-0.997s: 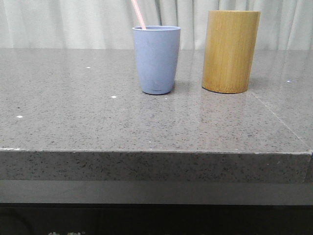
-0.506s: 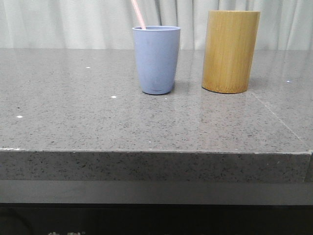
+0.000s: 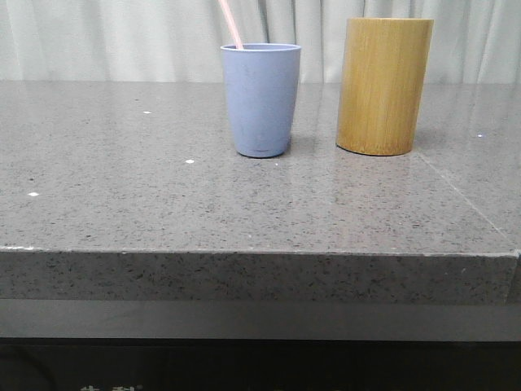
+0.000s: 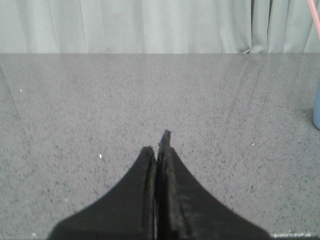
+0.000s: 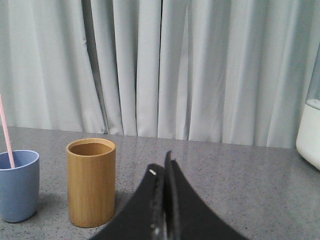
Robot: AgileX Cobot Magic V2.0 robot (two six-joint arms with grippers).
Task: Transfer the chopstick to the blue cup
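The blue cup (image 3: 260,98) stands on the grey stone table, left of the tan bamboo holder (image 3: 383,85). A thin pink chopstick (image 3: 230,23) leans out of the cup's rim toward the left. The right wrist view shows the cup (image 5: 17,185), the chopstick (image 5: 6,134) in it and the holder (image 5: 91,181), which looks empty inside. The left wrist view catches only the cup's edge (image 4: 316,107) and the stick's tip (image 4: 315,17). My left gripper (image 4: 159,147) is shut and empty over bare table. My right gripper (image 5: 162,167) is shut and empty, off to the holder's right. Neither arm shows in the front view.
The table's front edge (image 3: 260,252) runs across the front view. Pale curtains (image 5: 165,65) hang behind the table. A white object (image 5: 310,132) stands at the far right in the right wrist view.
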